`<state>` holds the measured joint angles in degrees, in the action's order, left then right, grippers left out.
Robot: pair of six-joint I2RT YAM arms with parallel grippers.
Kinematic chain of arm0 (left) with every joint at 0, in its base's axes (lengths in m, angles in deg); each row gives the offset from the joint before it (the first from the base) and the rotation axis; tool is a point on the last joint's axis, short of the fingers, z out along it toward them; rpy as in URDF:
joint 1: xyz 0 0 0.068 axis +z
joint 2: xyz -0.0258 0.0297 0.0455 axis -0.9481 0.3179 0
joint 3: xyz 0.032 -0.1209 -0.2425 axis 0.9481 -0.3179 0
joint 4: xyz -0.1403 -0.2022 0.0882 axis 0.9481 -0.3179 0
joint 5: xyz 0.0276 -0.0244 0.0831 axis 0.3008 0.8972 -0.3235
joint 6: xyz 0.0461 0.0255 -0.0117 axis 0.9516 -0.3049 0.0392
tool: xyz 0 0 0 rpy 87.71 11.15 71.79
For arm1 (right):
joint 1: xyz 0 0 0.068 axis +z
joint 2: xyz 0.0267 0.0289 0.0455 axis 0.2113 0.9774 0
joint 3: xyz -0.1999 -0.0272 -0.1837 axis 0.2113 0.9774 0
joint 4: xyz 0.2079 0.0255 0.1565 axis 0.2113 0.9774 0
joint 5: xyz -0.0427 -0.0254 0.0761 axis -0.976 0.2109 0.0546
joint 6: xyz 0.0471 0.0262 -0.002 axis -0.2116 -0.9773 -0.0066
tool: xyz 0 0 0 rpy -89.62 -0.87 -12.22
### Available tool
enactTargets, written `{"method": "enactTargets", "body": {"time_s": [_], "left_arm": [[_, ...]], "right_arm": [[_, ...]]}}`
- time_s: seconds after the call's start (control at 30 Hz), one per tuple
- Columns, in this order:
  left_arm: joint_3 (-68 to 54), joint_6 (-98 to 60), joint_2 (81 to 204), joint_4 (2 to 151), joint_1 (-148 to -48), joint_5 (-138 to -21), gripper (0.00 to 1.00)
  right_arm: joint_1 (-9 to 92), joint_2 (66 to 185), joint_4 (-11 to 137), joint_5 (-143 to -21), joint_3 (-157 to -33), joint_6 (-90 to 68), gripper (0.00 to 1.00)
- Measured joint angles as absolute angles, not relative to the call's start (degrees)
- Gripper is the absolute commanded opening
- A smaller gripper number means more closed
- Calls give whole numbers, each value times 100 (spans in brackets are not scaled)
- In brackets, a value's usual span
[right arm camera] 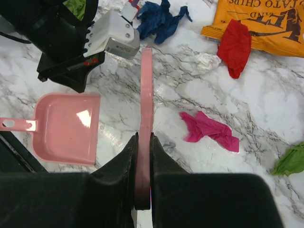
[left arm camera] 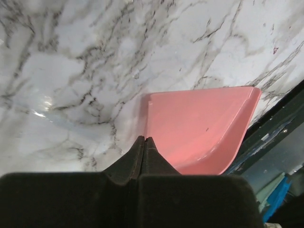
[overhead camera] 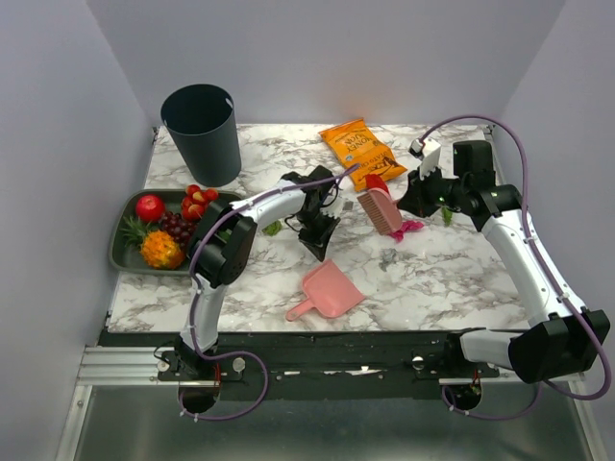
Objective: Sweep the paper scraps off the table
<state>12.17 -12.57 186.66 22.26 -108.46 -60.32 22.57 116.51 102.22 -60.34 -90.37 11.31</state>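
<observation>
Clamping pink brush (right arm camera: 147, 85) by its handle: my right gripper (right arm camera: 143, 138), jaws tight on it. My left gripper (left arm camera: 144, 141): fingers pressed together, nothing between, above pink dustpan (left arm camera: 194, 126). Paper scraps (overhead camera: 408, 229) on the table (overhead camera: 452, 274), 4 listed: magenta scrap (right arm camera: 209, 130) just beside brush; red scrap (right arm camera: 234, 45) overlapping orange snack bag (right arm camera: 270, 23); blue scrap (right arm camera: 159, 19); green scrap (right arm camera: 290, 160).

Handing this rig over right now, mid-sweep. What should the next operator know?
The left gripper is shut and empty, near the pink dustpan.
The right gripper is shut on the pink brush.
On the table: blue scrap, red scrap partly on the orange snack bag, magenta scrap, green scrap.
Done: brush in hand.
Left to do: grasp the dustpan, sweep every scrap in; it holds nothing yet.
</observation>
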Motion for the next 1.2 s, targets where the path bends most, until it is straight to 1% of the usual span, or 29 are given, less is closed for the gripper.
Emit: {"method": "enactTargets", "body": {"time_s": [0.13, 0.17, 0.23, 0.27, 0.3, 0.37, 0.5, 0.6, 0.73, 0.9, 1.2], "left_arm": [[1630, -900, 18790, 2064, -10737, -6095, 0], [1718, -787, 18817, 2031, -10713, -6158, 5], [1969, -439, 18908, 1894, -10654, -6300, 21], [2096, -232, 18965, 1854, -10619, -6370, 35], [2214, -26, 19011, 1806, -10566, -6403, 39], [2334, 243, 19037, 1692, -10463, -6390, 45], [2402, 789, 18928, 1491, -10227, -6368, 48], [2166, 916, 18723, 1494, -10151, -6342, 50], [1646, 761, 18487, 1651, -10203, -6121, 50], [1163, 538, 18454, 1913, -10367, -6040, 50], [625, 337, 18336, 2234, -10719, -5966, 49]], "right_arm": [[2257, 11651, 10222, -6106, -9037, 1221, 1], [2257, 11649, 10220, -6137, -9037, 1251, 1], [2257, 11643, 10218, -6194, -9035, 1304, 1], [2257, 11638, 10215, -6213, -9033, 1339, 1], [2257, 11629, 10211, -6237, -9024, 1374, 1], [2255, 11605, 10211, -6290, -9004, 1448, 1], [2228, 11573, 10191, -6364, -8945, 1559, 1], [2222, 11579, 10174, -6369, -8919, 1564, 0], [2222, 11682, 10141, -6366, -8941, 1564, 1], [2222, 12119, 10152, -6351, -9247, 1562, 1], [2222, 12377, 10139, -6185, -9441, 1404, 1]]}}
